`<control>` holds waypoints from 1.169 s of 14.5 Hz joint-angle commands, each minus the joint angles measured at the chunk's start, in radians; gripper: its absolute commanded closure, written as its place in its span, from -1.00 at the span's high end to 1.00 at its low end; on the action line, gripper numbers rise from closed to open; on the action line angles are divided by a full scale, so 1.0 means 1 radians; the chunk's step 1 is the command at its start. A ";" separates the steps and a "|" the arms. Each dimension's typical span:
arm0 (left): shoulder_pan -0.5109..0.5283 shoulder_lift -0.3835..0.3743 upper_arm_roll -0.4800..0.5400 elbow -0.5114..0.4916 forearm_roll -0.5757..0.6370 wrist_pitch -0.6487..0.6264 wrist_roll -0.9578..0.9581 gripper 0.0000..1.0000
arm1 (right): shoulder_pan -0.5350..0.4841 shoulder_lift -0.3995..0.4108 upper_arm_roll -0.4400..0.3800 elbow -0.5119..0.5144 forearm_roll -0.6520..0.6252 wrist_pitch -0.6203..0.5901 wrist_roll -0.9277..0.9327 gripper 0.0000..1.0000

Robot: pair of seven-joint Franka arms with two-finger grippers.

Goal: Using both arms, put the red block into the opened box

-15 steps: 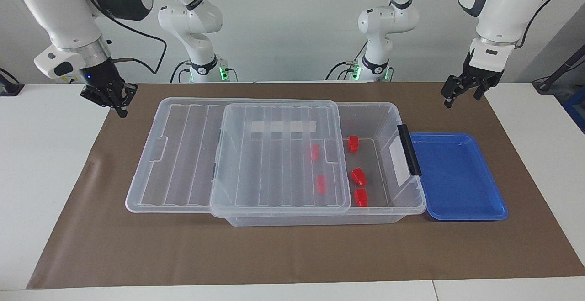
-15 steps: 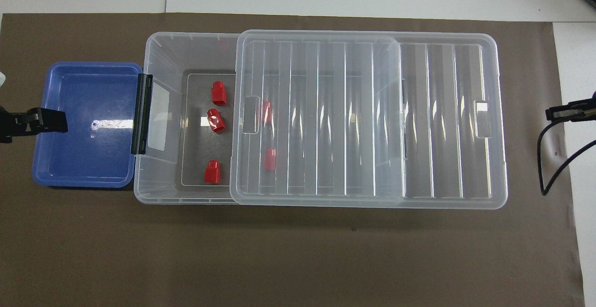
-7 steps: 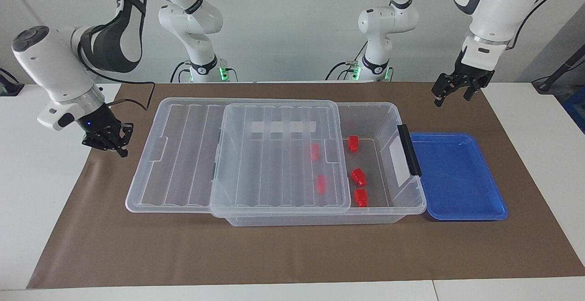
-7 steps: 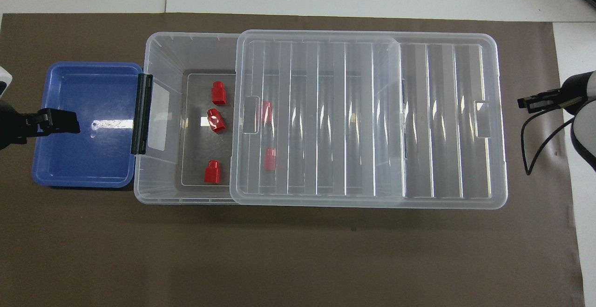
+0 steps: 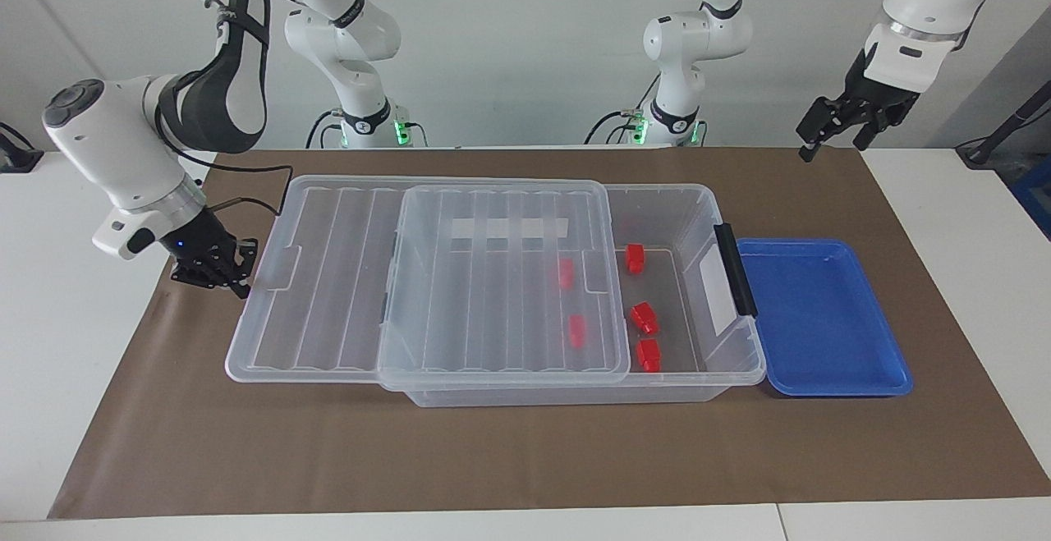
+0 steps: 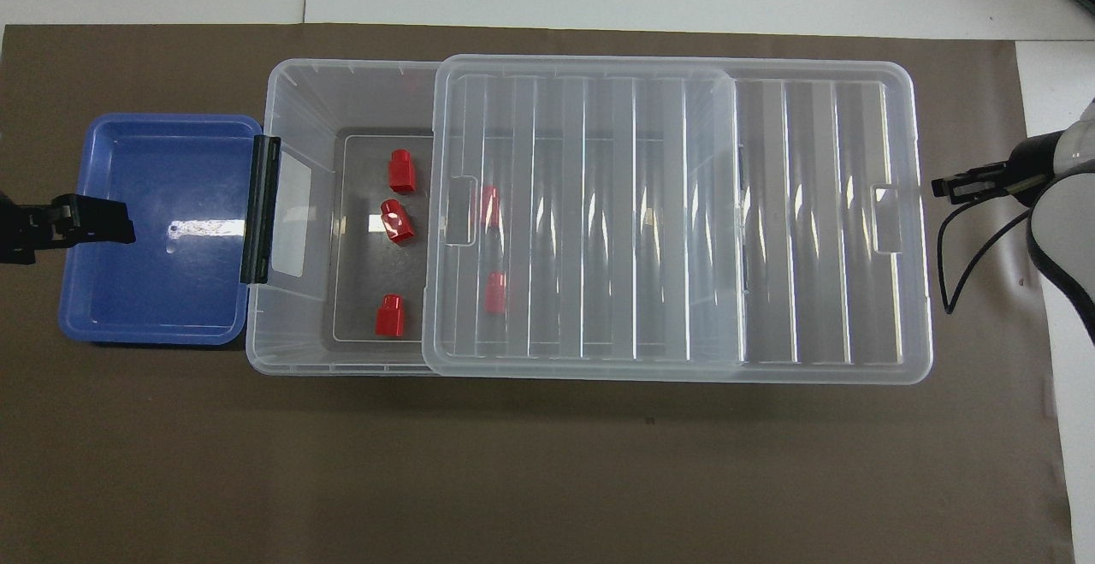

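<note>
All five red blocks [image 5: 635,258] lie in the box [image 5: 698,217]: three on the uncovered floor toward the left arm's end and two dimly visible under the lid [image 5: 493,278]. The placing looks done, so the step in hand is probably closing the box.

The right hand [image 5: 230,277] is low at the lid's rim at the right arm's end, fingertips shut and holding nothing. Whether it touches the rim cannot be told. The left hand [image 5: 833,126] waits high over the tray [image 5: 821,311], open and empty.

The next move likely calls for a level push along the box's length, since smooth plastic may skew or snag.

The box and ribbed lid are clear, thin plastic, and the box has a black handle [image 5: 736,270]. The blocks are small with stepped ends. The tray is shallow, glossy and blue, on a matte brown mat [image 5: 493,459].
</note>
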 commanded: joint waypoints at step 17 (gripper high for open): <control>-0.080 0.025 -0.007 -0.028 0.049 -0.006 0.045 1.00 | 0.184 0.009 0.009 0.006 0.025 0.032 0.275 -1.00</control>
